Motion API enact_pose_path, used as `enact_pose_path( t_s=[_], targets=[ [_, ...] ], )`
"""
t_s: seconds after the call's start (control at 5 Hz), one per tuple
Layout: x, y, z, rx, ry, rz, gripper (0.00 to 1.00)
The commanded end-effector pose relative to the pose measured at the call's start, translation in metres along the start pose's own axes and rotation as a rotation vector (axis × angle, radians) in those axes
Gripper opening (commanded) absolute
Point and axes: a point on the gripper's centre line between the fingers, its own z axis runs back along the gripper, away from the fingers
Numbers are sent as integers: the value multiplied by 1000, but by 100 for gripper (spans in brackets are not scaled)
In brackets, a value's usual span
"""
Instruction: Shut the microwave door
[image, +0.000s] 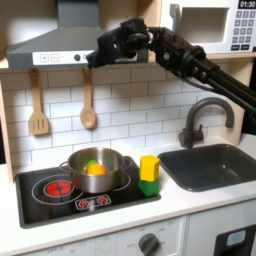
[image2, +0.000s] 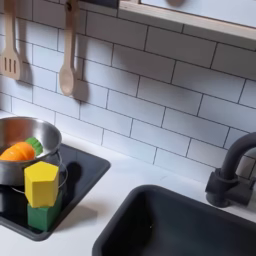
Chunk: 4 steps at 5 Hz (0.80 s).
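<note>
One microwave (image: 213, 27), one microwave door (image: 198, 25), one tool (image: 97, 58), spread unclear, one hanging spoon, one hanging spatula

The microwave (image: 208, 27) sat at the top right of the first exterior view, up on the shelf above the white tiled wall. It was a small white toy box with a dark button panel and a digital display at its right end. The microwave door (image: 198, 25), white-framed around a pale window, lay flat against the front, looking closed, its left edge partly hidden.
</note>
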Motion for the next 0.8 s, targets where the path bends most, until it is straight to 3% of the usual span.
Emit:
enact_pose_path(
  t_s=[0.0, 0.2, 0.4, 0.6],
  targets=[
    [-6, -4, 8, -11, 21, -4, 0],
    [-19, -3, 12, -6, 77, -10, 0],
    [-43, -12, 24, -25, 183, -47, 0],
    [-73, -14, 49, -1, 330, -114, 0]
  ],
)
